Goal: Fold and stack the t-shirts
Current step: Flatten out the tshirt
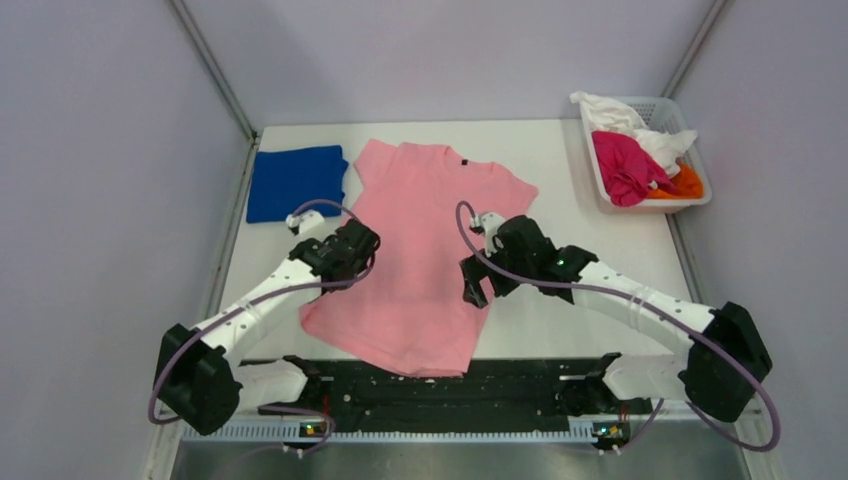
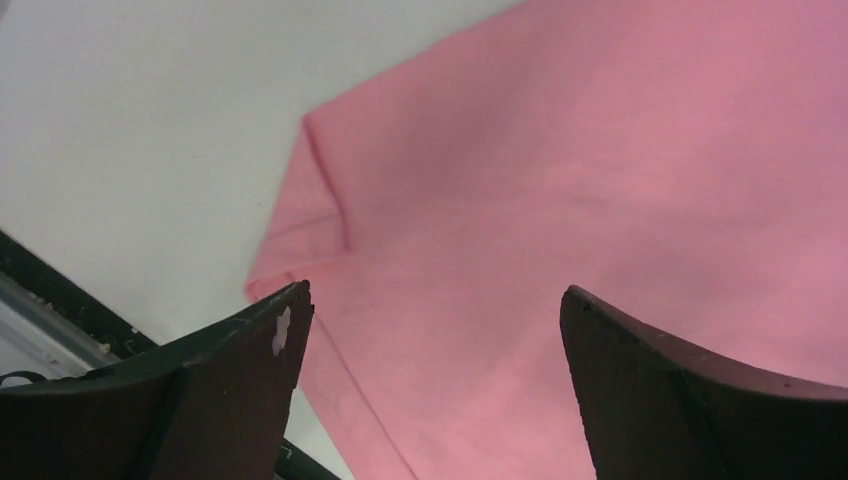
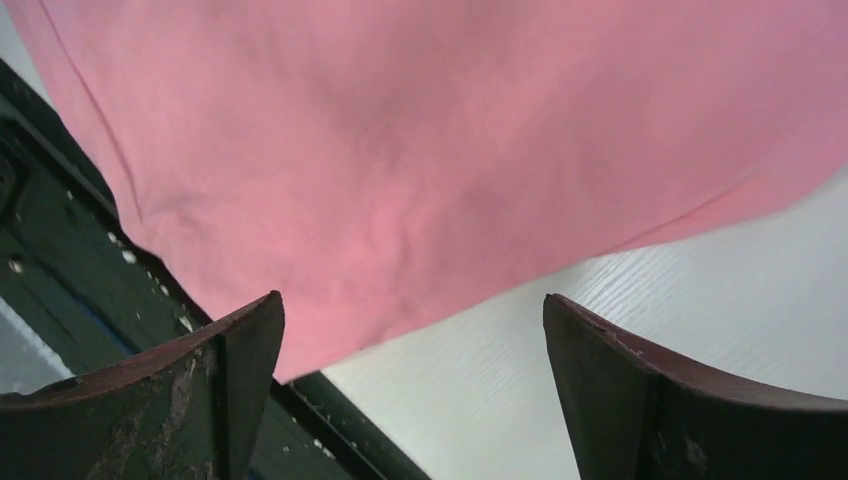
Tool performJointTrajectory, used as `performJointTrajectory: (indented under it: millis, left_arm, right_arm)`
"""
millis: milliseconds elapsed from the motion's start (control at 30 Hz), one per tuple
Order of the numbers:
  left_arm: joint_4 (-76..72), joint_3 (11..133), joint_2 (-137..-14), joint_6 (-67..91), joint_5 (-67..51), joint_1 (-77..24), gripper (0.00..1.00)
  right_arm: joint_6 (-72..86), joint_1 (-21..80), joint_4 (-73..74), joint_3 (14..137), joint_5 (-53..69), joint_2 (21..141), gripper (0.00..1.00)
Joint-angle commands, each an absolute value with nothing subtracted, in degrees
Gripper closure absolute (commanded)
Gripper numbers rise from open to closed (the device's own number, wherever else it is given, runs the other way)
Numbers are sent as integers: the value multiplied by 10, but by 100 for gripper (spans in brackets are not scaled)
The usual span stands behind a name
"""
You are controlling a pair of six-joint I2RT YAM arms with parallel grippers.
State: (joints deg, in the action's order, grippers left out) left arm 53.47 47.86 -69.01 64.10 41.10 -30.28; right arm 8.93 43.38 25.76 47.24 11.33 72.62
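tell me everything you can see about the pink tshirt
The light pink short-sleeved cotton t-shirt lies spread flat, unfolded, mid-table on the white tabletop, slightly slanted. Its collar points away from the arms, with a small dark neck tag; both sleeves are spread out. The cloth looks soft, with few wrinkles. Its hem overlaps the black strip at the near edge. The left gripper and right gripper hover open over its side edges, holding nothing.

pink t-shirt (image 1: 420, 270): 1; blue t-shirt (image 1: 296, 182): 1; basket (image 1: 660, 204): 1; white garment (image 1: 640, 128): 1; magenta garment (image 1: 622, 165): 1; orange garment (image 1: 688, 183): 1
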Motion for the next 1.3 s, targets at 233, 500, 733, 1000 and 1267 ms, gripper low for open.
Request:
performJointTrajectory:
  millis: [233,500,733,1000,1267]
  left_arm:
    - [303,522,-613,447,290,-349,1]
    - [257,514,-729,452,273,-305,1]
    - [249,529,-838,432,204,-238,1]
    - [268,495,-925,458,85,-254,5]
    - [222,524,-983,434,-76,-387,5]
  right_arm:
    - [199,417,120,488,-31,695,1]
    - [244,360,90,567,62,875,1]
    - [304,360,97,555,22,951,1]
    - [281,319,140,618,2,1045,1]
    - [243,273,194,837,-3,1205,1]
